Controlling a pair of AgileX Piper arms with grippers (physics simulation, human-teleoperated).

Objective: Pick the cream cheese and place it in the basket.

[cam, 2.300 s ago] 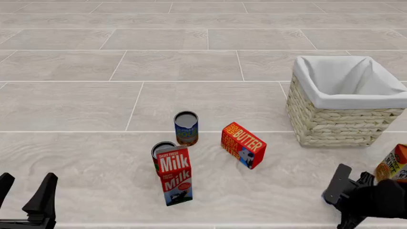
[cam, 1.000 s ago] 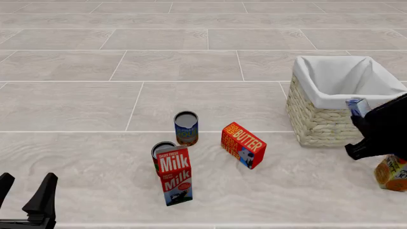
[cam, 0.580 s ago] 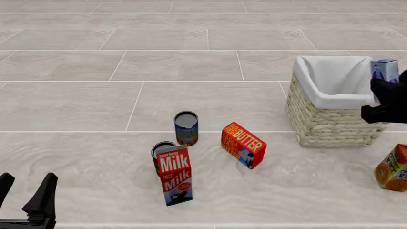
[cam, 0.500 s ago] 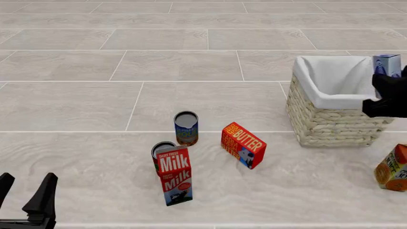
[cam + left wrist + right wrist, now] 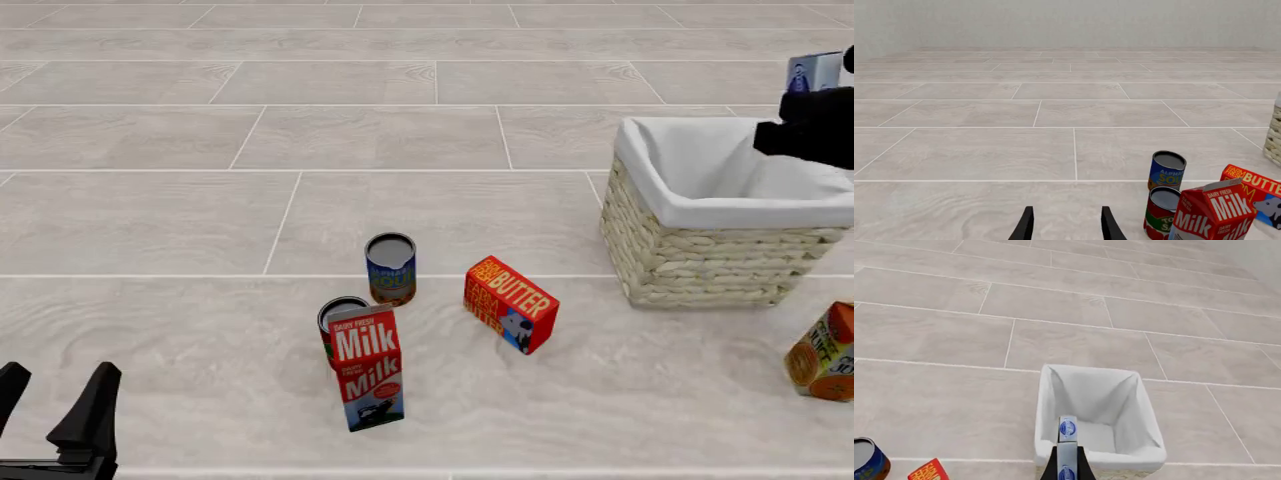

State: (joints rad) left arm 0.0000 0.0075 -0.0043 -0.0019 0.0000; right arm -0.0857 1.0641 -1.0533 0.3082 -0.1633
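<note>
The cream cheese (image 5: 813,73) is a small pale blue-white box with a dark blue oval logo, held in my right gripper (image 5: 817,100) at the right edge of the front view, above the basket's right rim. In the right wrist view the box (image 5: 1067,440) stands edge-on between the fingers (image 5: 1067,467), over the basket's white-lined inside (image 5: 1094,405). The woven basket (image 5: 714,215) stands at the right. My left gripper (image 5: 54,415) is open and empty at the near left, and shows in the left wrist view (image 5: 1065,227).
A milk carton (image 5: 367,368) stands in front of a can (image 5: 340,318), with a soup can (image 5: 391,268) behind and the red butter box (image 5: 510,303) to their right. An orange juice carton (image 5: 827,352) stands at the near right edge.
My right gripper has lifted the cream cheese from beside the orange juice carton up and away, to above the basket's right rim. The left arm has not moved.
</note>
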